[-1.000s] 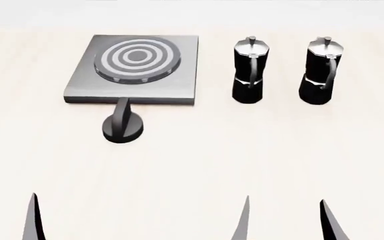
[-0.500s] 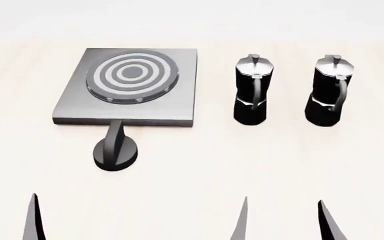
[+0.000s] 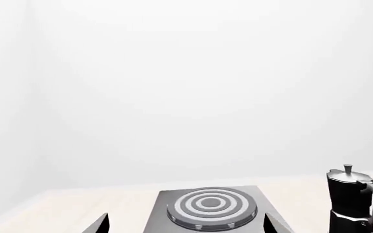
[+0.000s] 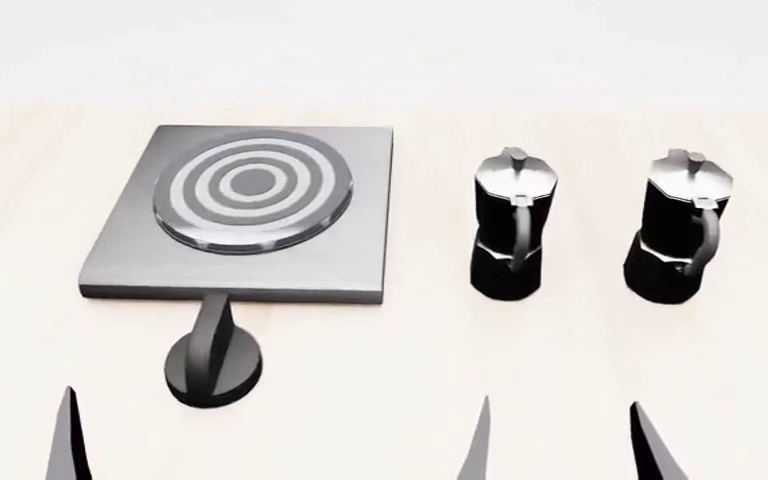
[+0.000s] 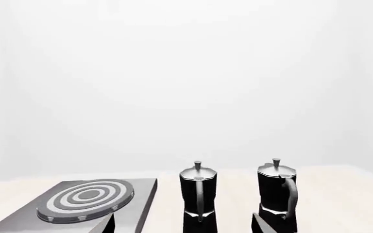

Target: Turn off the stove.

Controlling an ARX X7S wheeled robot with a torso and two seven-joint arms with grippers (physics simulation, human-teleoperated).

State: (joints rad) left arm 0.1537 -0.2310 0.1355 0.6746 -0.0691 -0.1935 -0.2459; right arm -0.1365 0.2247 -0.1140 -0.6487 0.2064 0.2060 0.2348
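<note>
The stove (image 4: 344,250) is a flat grey metal plate with a ringed round burner (image 4: 253,190), at the left of the head view. Its black ridged knob (image 4: 213,362) stands on the table just in front of the plate. My left gripper (image 3: 186,227) is open and empty, with the plate (image 3: 157,221) ahead between its tips; only one of its fingertips (image 4: 71,435) shows in the head view, left of and nearer than the knob. My right gripper (image 4: 564,445) is open and empty, in front of the pots. The knob is out of both wrist views.
Two black-and-silver moka pots (image 4: 511,230) (image 4: 682,228) stand upright to the right of the stove, also in the right wrist view (image 5: 197,194) (image 5: 277,191). All of it rests on a pale wooden table (image 4: 384,340). A white wall lies behind.
The stove, knob and pots have slid down the head view and look larger and nearer. Both grippers keep their places in the view and stay open.
</note>
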